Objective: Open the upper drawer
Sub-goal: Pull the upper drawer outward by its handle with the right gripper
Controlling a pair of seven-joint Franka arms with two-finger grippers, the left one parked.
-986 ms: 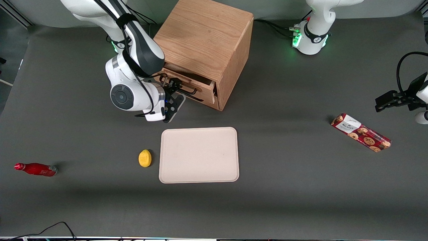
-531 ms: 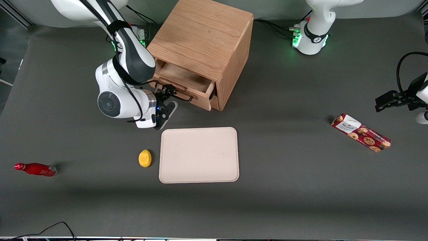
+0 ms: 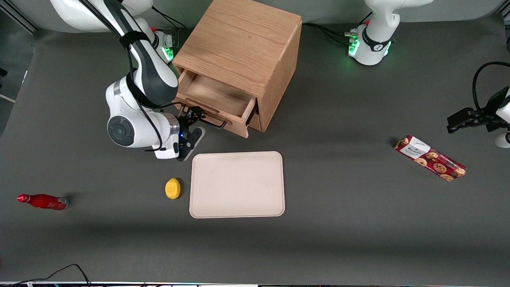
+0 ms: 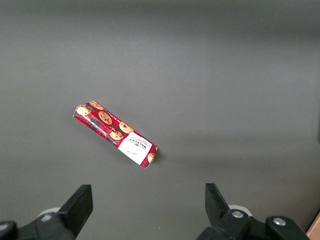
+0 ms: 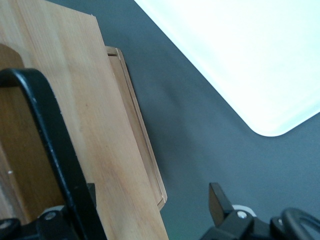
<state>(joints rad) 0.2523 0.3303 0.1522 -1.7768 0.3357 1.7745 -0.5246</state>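
The wooden cabinet (image 3: 243, 44) stands at the back of the table. Its upper drawer (image 3: 215, 95) is pulled partly out, so its shallow wooden tray interior shows. My right gripper (image 3: 194, 119) is at the drawer's front, at the thin black wire handle (image 3: 211, 120). In the right wrist view the handle (image 5: 50, 135) runs across the light oak drawer front (image 5: 95, 115), close against one finger (image 5: 90, 195). The other finger (image 5: 218, 200) stands well apart over the grey table, so the gripper (image 5: 152, 210) is open. The lower drawer is mostly hidden under the upper one.
A beige tray (image 3: 237, 184) lies nearer the front camera than the cabinet, its corner (image 5: 260, 65) close to the gripper. A yellow lemon (image 3: 172, 188) sits beside it. A red bottle (image 3: 42, 201) lies toward the working arm's end, and a cookie box (image 3: 430, 158) toward the parked arm's.
The upper drawer has slid out of the cabinet toward the front camera, showing more of its interior. My gripper moved the same way, staying at the handle.
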